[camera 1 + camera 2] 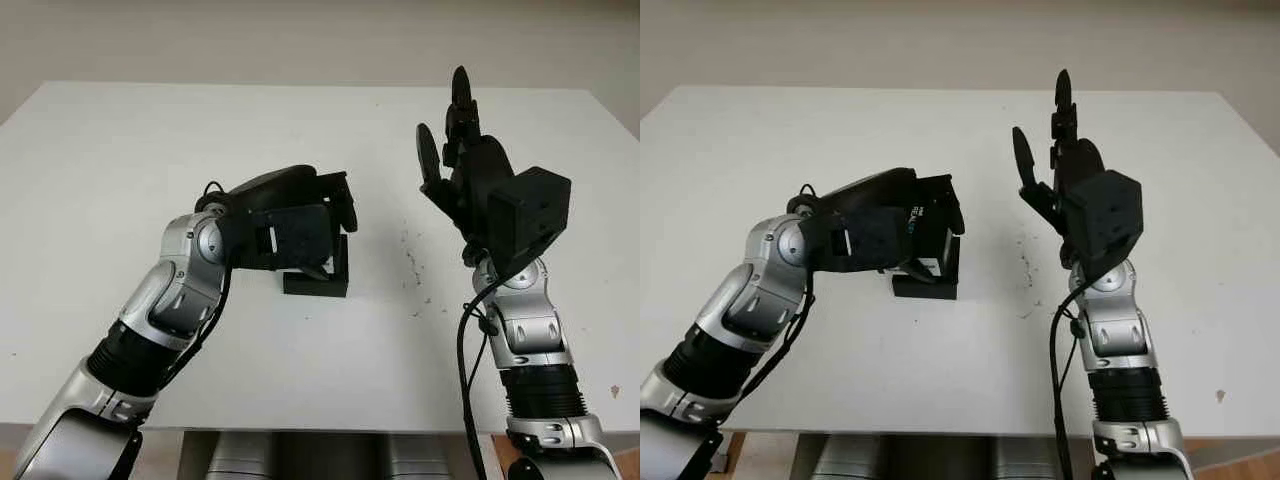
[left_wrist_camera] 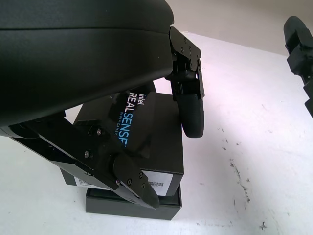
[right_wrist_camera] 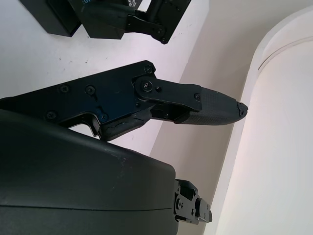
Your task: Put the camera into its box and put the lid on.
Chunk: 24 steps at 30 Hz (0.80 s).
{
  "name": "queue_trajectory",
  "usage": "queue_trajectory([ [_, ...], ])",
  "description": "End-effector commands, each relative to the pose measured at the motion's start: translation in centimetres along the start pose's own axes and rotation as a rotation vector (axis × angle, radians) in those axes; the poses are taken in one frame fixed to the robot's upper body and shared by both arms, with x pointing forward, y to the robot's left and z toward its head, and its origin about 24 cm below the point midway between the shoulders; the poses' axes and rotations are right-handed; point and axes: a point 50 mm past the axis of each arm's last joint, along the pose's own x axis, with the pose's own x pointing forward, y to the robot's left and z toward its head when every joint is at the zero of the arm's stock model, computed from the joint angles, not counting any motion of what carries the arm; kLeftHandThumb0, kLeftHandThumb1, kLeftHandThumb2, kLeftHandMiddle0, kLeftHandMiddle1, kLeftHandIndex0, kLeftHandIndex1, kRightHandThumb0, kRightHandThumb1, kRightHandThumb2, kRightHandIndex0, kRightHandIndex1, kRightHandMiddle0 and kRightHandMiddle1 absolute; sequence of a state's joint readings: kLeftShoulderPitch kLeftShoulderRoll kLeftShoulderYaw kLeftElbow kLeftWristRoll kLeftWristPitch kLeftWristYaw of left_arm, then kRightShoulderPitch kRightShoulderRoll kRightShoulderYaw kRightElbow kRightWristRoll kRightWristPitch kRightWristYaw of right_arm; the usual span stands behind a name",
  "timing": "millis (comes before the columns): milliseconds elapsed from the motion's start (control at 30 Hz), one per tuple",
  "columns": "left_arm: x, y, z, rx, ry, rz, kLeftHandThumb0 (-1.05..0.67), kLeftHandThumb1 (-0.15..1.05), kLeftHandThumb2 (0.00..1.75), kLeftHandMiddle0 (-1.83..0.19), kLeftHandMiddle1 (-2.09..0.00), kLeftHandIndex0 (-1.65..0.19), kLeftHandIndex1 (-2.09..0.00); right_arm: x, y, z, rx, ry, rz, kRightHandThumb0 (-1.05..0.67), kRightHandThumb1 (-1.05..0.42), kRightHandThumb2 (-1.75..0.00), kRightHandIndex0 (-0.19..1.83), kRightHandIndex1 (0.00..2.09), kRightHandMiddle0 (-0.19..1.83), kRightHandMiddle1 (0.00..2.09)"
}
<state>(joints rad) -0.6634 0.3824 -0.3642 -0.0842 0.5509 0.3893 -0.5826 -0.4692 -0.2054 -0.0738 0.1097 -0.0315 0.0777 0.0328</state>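
The black box base (image 1: 318,283) sits on the white table near the middle. Just above it my left hand (image 1: 320,215) is shut on the black lid (image 2: 146,127), which carries the RealSense print and leans at a tilt over the base (image 2: 132,205). One finger (image 2: 190,107) presses the lid's far side and the thumb (image 2: 129,178) its near side. The lid's lower edge sits at the base's rim; whether it is seated I cannot tell. My right hand (image 1: 455,150) is open, raised above the table to the right of the box, apart from it.
The white table (image 1: 120,160) spreads wide on all sides, with its front edge near my arms. Small dark specks (image 1: 412,265) mark the surface between box and right hand. A pale wall stands behind the table's far edge.
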Motion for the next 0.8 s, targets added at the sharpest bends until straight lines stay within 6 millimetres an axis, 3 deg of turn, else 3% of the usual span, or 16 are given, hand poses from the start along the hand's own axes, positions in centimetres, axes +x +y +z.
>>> queue_trajectory([
  [0, 0.0, 0.1, 0.8, 0.013, -0.022, 0.005, -0.07, 0.96, 0.05, -0.47, -1.63, -0.30, -1.49, 0.0, 0.0, 0.3, 0.003, -0.012, -0.004, -0.80, -1.05, -0.58, -0.19, 0.00, -0.19, 0.00],
  [600, 0.8, -1.4, 0.9, -0.018, -0.007, -0.029, -0.08, 0.97, 0.06, -0.52, -1.75, -0.29, -1.53, -0.2, 0.0, 0.1, 0.010, -0.012, -0.007, -0.79, -1.05, -0.57, -0.19, 0.00, -0.19, 0.00],
  [767, 1.0, -1.6, 0.9, -0.005, -0.007, -0.030, -0.09, 0.96, 0.05, -0.48, -1.69, -0.29, -1.51, -0.2, 0.0, 0.1, 0.002, -0.017, -0.006, -0.80, -1.05, -0.58, -0.19, 0.00, -0.19, 0.00],
])
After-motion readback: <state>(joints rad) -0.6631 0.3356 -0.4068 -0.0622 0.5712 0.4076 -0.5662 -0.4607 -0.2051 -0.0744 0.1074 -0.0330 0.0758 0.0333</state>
